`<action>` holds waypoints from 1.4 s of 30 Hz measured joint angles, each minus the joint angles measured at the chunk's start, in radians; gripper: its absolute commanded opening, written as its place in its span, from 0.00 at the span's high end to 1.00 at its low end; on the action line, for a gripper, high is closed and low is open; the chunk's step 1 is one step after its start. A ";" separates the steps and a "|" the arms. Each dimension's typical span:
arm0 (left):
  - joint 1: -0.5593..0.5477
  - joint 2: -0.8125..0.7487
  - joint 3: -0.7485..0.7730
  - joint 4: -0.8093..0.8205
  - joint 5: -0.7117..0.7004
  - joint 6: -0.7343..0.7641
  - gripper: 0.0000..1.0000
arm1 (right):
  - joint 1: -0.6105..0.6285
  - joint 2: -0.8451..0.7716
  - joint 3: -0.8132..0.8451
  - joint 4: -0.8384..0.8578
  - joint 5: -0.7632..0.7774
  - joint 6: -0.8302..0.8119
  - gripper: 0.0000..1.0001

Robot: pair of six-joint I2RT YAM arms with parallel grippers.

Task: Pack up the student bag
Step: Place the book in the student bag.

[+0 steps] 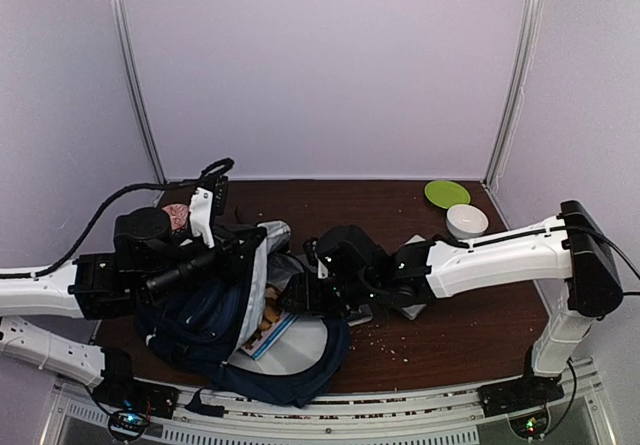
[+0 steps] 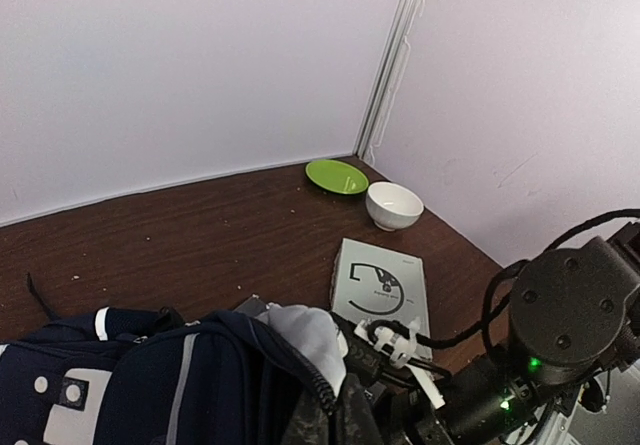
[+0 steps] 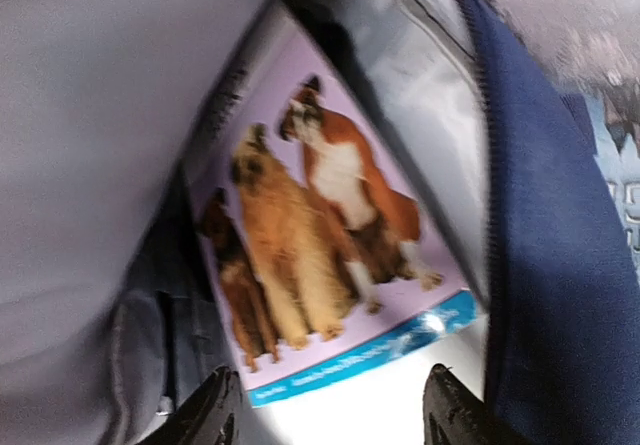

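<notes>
brown table (image 1: 450,335) bears student bag (image 1: 200,320); right wrist reveals dog book (image 3: 320,235).

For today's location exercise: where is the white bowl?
In the top external view, the white bowl sits far right on the table, beside the green plate, on its near side.

Dog book (image 3: 320,235) blurred (bag (image 3: 540,215) hides corner).

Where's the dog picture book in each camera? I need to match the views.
Top external: dog book lower centre, inside the open student bag.
Left wrist: not in view.
Right wrist: dog book fills the centre.
Shared landmark: the navy student bag, bottom left on left wrist, right edge on right wrist.
</notes>
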 measured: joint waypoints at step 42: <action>-0.006 -0.005 -0.056 0.024 -0.046 -0.062 1.00 | -0.071 0.432 0.327 0.150 -0.279 0.088 0.39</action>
